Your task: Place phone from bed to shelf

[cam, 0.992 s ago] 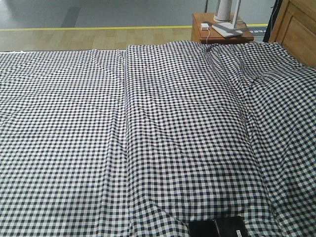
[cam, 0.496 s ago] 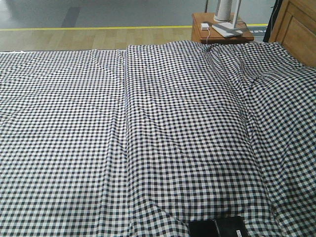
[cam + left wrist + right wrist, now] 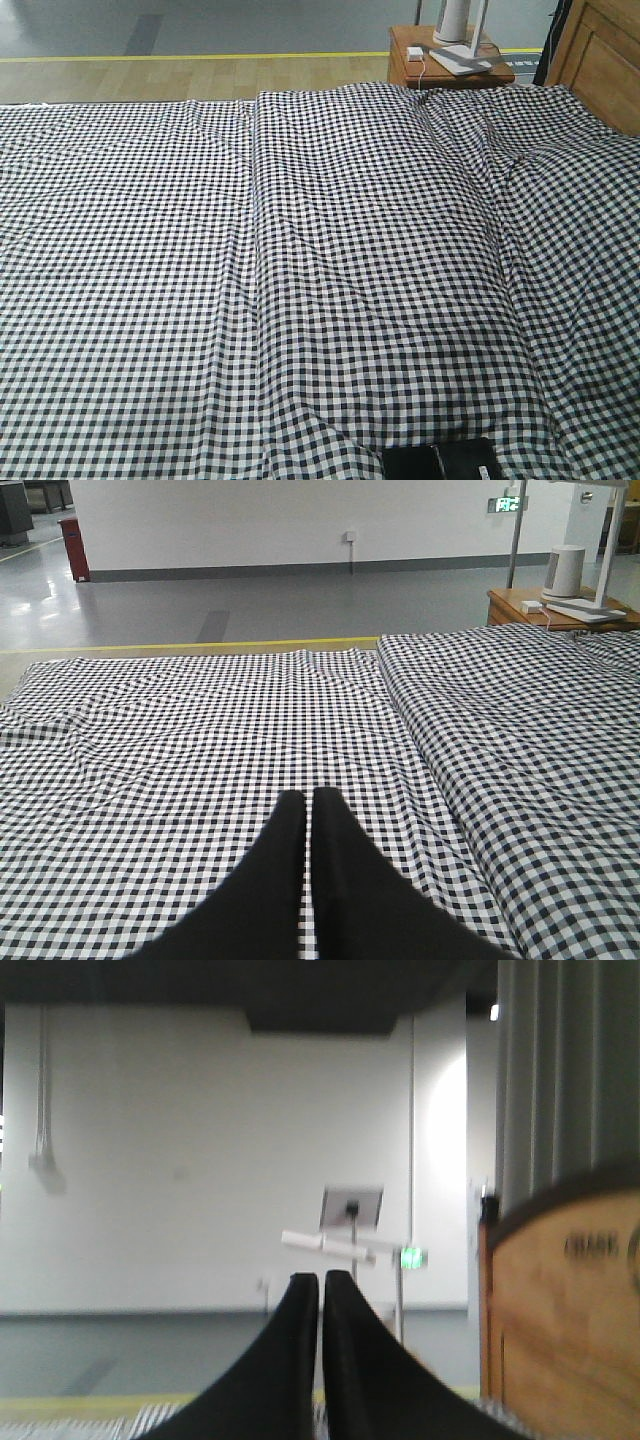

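Left gripper [image 3: 308, 796] is hovering over the left half of the bed [image 3: 150, 250], jaws pressed together, holding nothing. Phone [image 3: 441, 462] is lying on the bed at the near edge, right of centre, partly cropped by the frame; black flat slab, so I'm reading it as the phone. Right gripper [image 3: 321, 1278] is pointing up beside the headboard [image 3: 560, 1320], jaws closed too, empty. Judging: pickup is pending. Next move is calling for opening a gripper and dropping flat onto it. Shelf is showing past the bed's far edge, right of centre.
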`<state>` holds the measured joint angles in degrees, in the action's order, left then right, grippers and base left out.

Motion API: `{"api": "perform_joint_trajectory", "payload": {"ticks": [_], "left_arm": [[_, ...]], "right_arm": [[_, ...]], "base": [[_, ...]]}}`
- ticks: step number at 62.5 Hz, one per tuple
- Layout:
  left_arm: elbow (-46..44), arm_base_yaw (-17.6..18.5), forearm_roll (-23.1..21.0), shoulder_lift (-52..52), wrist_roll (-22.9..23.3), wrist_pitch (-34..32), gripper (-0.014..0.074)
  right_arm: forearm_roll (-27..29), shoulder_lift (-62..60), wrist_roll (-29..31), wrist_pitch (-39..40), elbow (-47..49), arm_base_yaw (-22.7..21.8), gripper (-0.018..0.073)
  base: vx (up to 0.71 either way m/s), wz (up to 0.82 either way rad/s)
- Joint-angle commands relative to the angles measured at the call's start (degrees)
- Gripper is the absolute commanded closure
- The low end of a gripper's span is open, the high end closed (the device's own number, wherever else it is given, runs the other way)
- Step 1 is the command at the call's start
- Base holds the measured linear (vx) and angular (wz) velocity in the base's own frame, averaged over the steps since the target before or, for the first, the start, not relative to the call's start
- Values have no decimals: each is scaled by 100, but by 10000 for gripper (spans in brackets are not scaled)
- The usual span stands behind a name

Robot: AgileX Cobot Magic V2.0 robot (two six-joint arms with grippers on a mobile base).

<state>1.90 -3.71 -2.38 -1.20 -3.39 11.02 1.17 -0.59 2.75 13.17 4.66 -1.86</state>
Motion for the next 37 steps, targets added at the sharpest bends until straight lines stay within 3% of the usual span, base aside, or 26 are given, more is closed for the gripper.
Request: {"api": "perform_joint_trajectory", "payload": {"ticks": [1, 14, 37], "left_arm": [[37, 14, -54, -40, 0, -426, 595], [37, 14, -54, -40, 0, -426, 595], [37, 14, -54, -40, 0, -426, 595]], "right_arm": [[-60, -12, 280, 371, 756, -39, 564], [-3, 749, 246, -154, 2290, -39, 564], [2, 3232, 246, -3193, 4633, -39, 546]], "base": [[0, 0], [0, 0], [0, 0]]}}
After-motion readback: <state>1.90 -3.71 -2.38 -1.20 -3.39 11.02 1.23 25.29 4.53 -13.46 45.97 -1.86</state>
